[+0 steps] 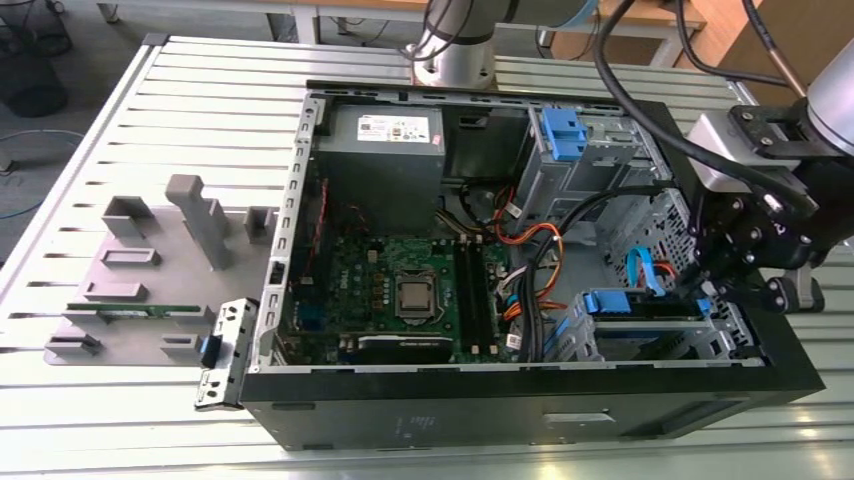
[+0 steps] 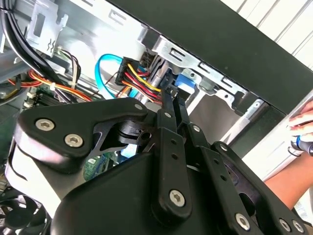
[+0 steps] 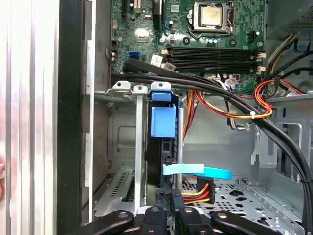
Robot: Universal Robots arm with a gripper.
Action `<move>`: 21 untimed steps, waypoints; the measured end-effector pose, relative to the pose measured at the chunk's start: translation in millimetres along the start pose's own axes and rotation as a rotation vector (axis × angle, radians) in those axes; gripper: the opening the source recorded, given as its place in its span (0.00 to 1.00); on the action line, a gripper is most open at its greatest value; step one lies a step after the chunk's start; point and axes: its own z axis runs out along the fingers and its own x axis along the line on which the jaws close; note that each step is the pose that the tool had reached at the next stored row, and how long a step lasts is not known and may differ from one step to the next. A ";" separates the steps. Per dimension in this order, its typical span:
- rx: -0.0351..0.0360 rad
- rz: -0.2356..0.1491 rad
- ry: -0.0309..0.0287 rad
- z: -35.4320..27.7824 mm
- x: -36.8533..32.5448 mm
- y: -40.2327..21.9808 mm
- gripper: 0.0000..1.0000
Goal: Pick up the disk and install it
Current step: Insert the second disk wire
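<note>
The disk [image 3: 165, 161] stands on edge in the drive cage [image 3: 122, 147] at the front corner of the open computer case [image 1: 534, 425], its blue rail tab [image 3: 162, 121] showing. The hand [image 3: 168, 205] is closed on the disk's rear edge, fingers pinched together. I judge the pickup done and insertion largely complete; full seating cannot be confirmed. Cables [image 3: 234, 105] run beside it.
</note>
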 end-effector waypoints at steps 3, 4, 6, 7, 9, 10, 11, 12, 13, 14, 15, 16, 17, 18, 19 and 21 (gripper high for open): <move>0.0003 0.000 0.0001 0.0 2.3 0.2 0.16; 0.0006 0.000 0.0001 0.0 2.5 0.5 0.16; 0.0018 0.000 0.0001 0.4 2.7 1.0 0.16; 0.0024 0.000 -0.0001 0.8 2.9 1.3 0.16; 0.0033 0.000 0.0015 1.7 3.0 2.0 0.16; 0.0036 0.000 0.0022 2.1 3.0 2.2 0.16; 0.0038 0.000 0.0025 2.3 3.0 2.4 0.16; 0.0038 0.000 0.0025 2.4 3.0 2.4 0.16; 0.0038 0.000 0.0025 2.4 3.1 2.4 0.16; 0.0038 0.000 0.0024 2.5 3.1 2.5 0.16; 0.0038 0.000 0.0023 2.5 3.1 2.5 0.16; 0.0038 0.000 0.0023 2.5 3.1 2.5 0.16; 0.0038 0.000 0.0023 2.6 3.1 2.5 0.16; 0.0038 0.000 0.0021 2.6 3.1 2.5 0.16; 0.0038 0.000 0.0019 2.8 3.1 2.5 0.18; 0.0038 0.000 0.0021 2.7 3.1 2.5 0.24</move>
